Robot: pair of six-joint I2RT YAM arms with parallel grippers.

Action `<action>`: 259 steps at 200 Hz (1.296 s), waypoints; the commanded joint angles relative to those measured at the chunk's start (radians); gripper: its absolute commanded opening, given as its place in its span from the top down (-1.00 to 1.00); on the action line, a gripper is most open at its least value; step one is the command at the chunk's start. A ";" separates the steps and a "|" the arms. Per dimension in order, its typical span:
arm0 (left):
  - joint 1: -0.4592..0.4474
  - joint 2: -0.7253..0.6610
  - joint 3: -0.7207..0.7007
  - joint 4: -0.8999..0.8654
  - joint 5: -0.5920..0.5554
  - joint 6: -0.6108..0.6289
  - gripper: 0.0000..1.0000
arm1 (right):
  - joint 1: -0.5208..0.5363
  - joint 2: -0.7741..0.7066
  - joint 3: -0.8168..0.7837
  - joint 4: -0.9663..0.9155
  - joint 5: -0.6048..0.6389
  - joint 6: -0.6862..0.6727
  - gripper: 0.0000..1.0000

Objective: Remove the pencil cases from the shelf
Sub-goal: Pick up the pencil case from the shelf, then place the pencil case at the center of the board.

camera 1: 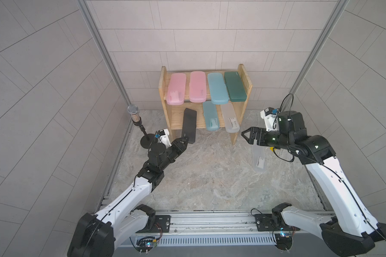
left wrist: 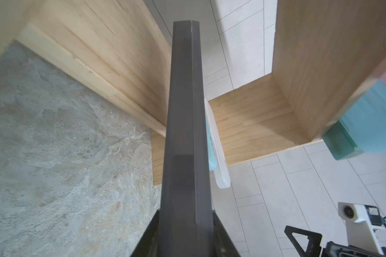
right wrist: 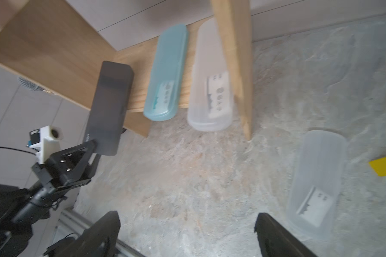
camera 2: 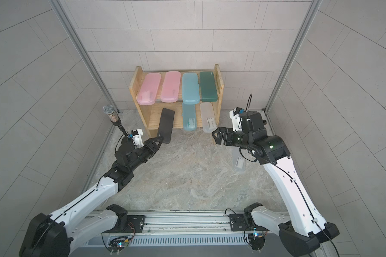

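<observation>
Found the shelf [camera 1: 162, 86] at the back of the worktop [camera 1: 210, 182], against the tiled wall. Counted four closed cases flat on the shelf's upper tier, side by side, near ends overhanging its front edge: outer pink case [camera 1: 176, 89] by the side panel nearest the left arm, then inner pink case [camera 1: 197, 86], upper light blue case [camera 1: 217, 88], and dark green case [camera 1: 234, 85] against the opposite panel. Counted three at the shelf's lower tier: lower light blue case [camera 1: 211, 115] and shelved clear case [camera 1: 230, 118] lying flat near that opposite panel, near ends past the front edge, and black case [camera 1: 189, 125] angled across the shelf's other half, far end over the board, near end well out in front. Clamped the left gripper [camera 1: 185, 140] fingers on that near end; could not tell resting from lifted at the far end. Saw the loose clear case [camera 1: 259, 160] flat on the worktop, off the shelf, in front of and outside the panel nearest the right arm. Held the right gripper [camera 1: 245, 134] above the worktop just outside that same panel, fingers [right wrist: 105, 233] spread wide, gripping nothing. Made out white printed labels through the clear and light blue walls; contents of the black and dark green cases hidden.
</observation>
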 commanded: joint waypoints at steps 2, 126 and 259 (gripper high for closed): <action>0.003 -0.115 -0.073 0.079 0.023 0.151 1.00 | 0.124 -0.026 -0.043 0.213 0.119 0.183 -1.00; -0.006 -0.553 -0.239 -0.033 0.023 0.304 1.00 | 0.497 0.321 0.157 0.401 0.337 0.240 -1.00; -0.007 -0.747 -0.272 -0.169 -0.013 0.342 1.00 | 0.613 0.695 0.519 0.278 0.348 0.235 -1.00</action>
